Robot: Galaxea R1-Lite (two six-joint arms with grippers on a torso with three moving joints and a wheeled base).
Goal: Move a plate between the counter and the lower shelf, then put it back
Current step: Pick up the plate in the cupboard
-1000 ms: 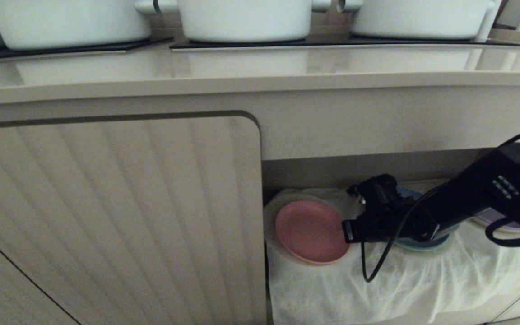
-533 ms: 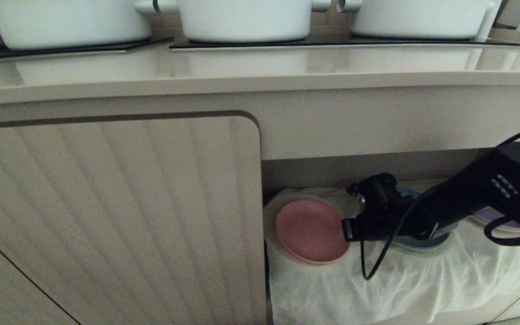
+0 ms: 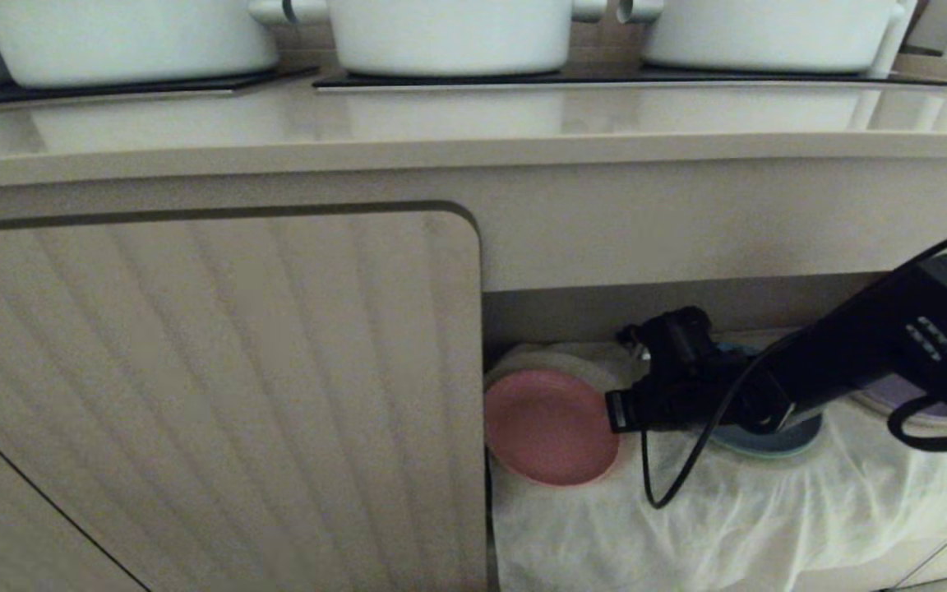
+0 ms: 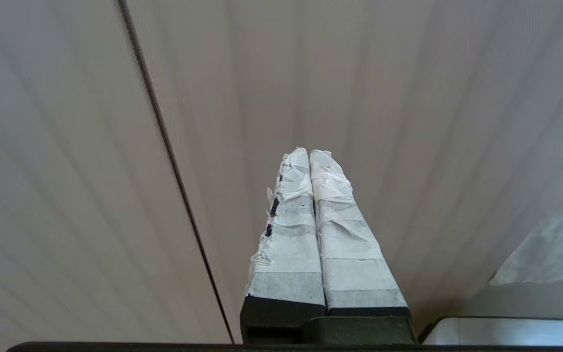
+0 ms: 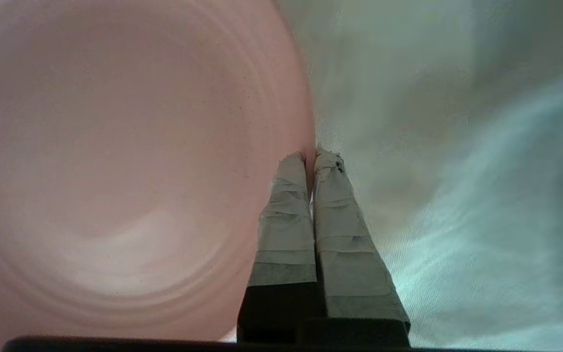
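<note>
The pink plate (image 3: 547, 427) lies tilted on the white cloth (image 3: 728, 510) at the left end of the lower shelf (image 3: 687, 308), close to the cabinet door's edge. My right gripper (image 3: 613, 411) reaches in from the right and is shut on the plate's right rim. In the right wrist view the plate (image 5: 115, 171) fills one side, and its rim runs in between the taped fingertips of the right gripper (image 5: 311, 154). The counter (image 3: 441, 123) runs above. My left gripper (image 4: 310, 152) is shut with nothing in it and is parked facing the ribbed door (image 4: 408, 98).
Three white pots (image 3: 449, 33) stand on black hob panels at the counter's back. The ribbed cabinet door (image 3: 210, 395) closes off the left side. A blue plate (image 3: 769, 440) lies under my right arm and a purple plate (image 3: 901, 399) farther right. A black cable (image 3: 671, 485) loops down.
The right gripper has closed on the plate's rim and pushed slightly left. The plate has slid a little towards the door edge.
</note>
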